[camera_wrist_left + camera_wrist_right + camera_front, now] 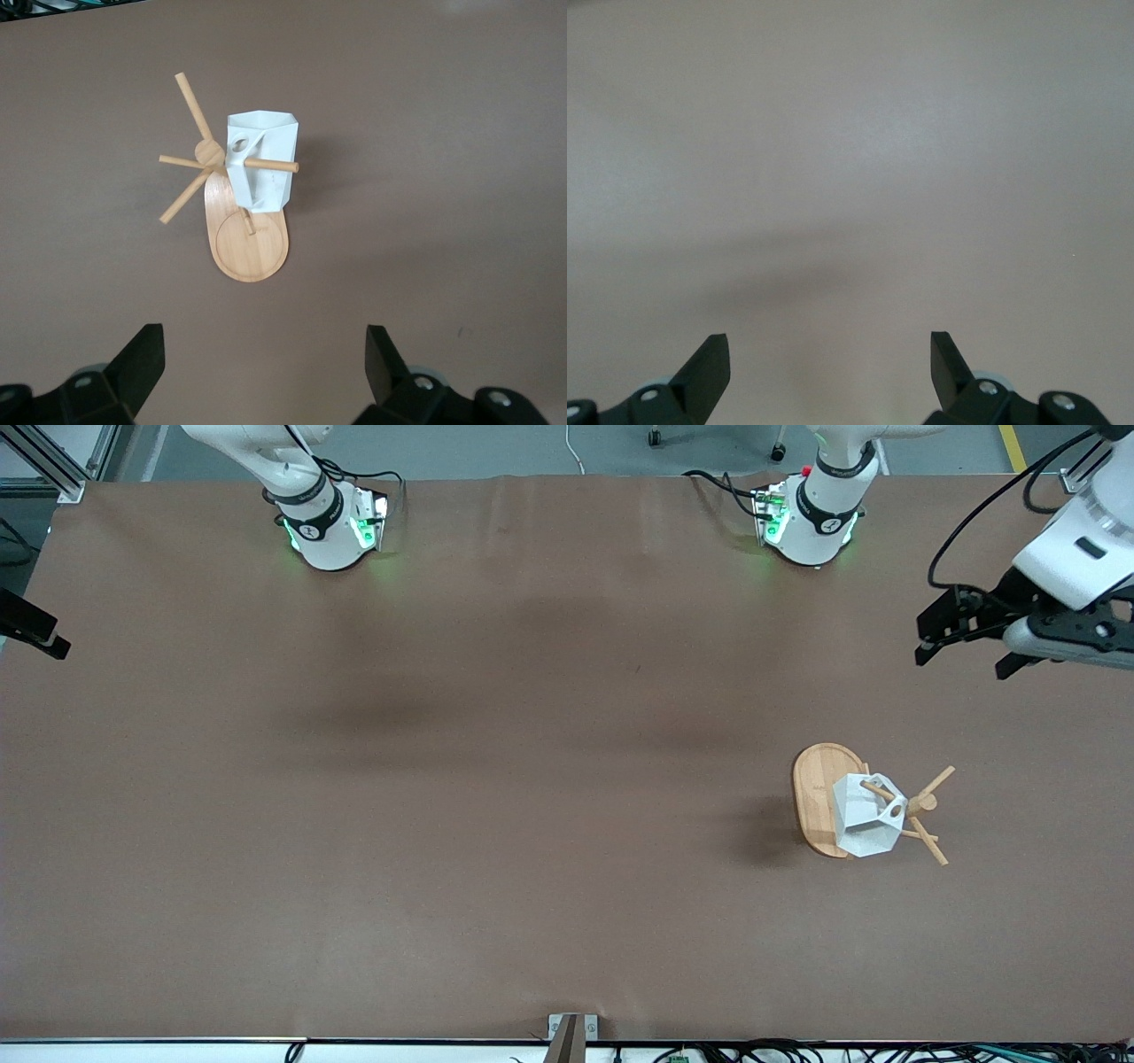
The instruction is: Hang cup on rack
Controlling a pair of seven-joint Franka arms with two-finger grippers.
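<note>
The cup hangs by its handle on a peg of the rack, which stands on the table toward the left arm's end. The left gripper hovers over the table, fingers spread and empty. The right gripper waits over bare table, fingers spread.

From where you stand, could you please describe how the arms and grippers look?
Both arms are glossy white with black joint bands, green lights at their bases and black cables. The left gripper and the right gripper have black wedge-shaped fingers.
</note>
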